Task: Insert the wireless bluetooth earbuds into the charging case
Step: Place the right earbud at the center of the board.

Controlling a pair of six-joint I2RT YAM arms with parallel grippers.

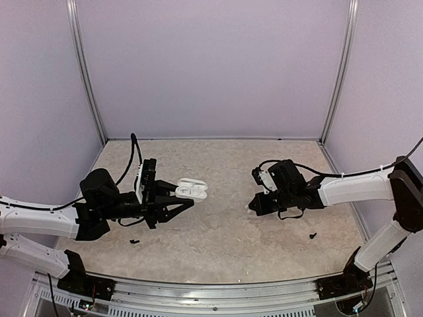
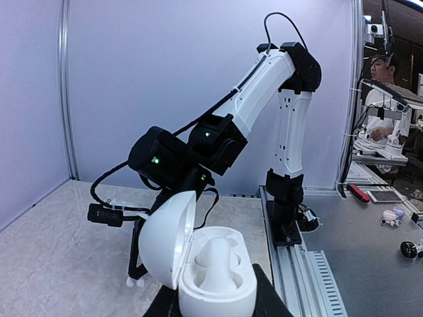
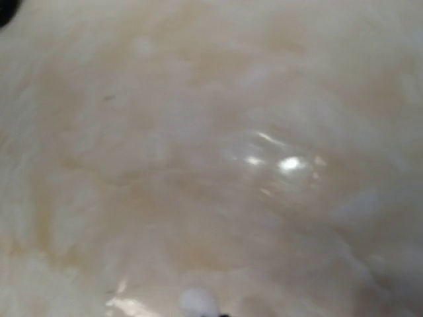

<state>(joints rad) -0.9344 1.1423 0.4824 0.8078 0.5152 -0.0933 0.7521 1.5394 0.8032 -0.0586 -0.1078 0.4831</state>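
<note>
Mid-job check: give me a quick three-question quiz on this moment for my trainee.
1. True or false: the charging case has its lid shut.
2. The right gripper points: A) down at the table B) straight up C) at the case.
3. Fill in: the case is held by the ____ arm's gripper.

Key: 1 false, the lid is open. 2 A. 3 left; the left gripper is closed on it.
</note>
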